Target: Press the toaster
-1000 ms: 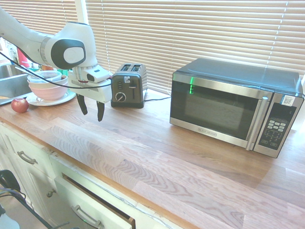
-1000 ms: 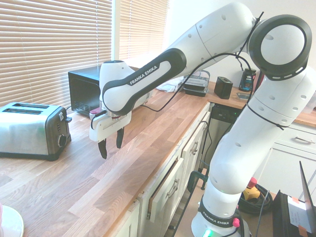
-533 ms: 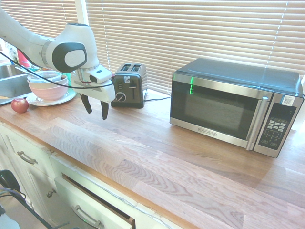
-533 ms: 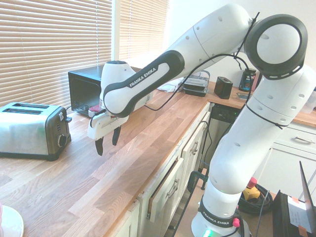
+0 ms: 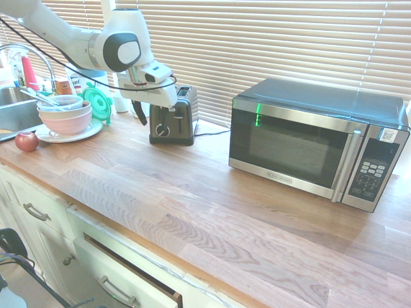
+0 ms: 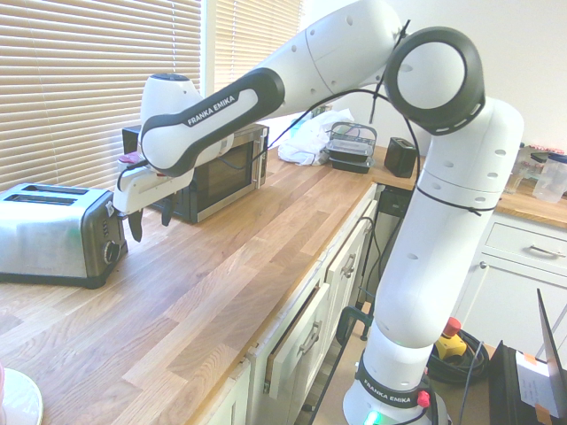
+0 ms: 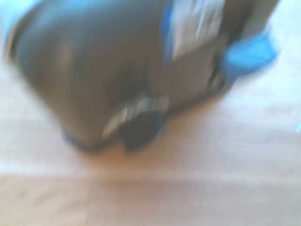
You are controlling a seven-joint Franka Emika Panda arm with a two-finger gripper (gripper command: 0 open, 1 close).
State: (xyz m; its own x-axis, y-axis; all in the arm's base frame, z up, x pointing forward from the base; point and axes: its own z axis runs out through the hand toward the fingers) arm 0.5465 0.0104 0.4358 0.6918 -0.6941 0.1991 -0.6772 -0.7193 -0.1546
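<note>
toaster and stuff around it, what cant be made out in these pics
- Toaster lever: wrist view, blurred.
- Dial markings: wrist view, blurred.
- Label print: wrist view, blurred and cut by the edge.
- Plate: second exterior view, cut by the edge.

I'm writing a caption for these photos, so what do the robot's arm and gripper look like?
The arm is glossy white with rounded segments, dark grey rings and trim, and FRANKA EMIKA lettering; a black cable runs along it. The gripper has a white, boxy body and two slim black fingers.
</note>
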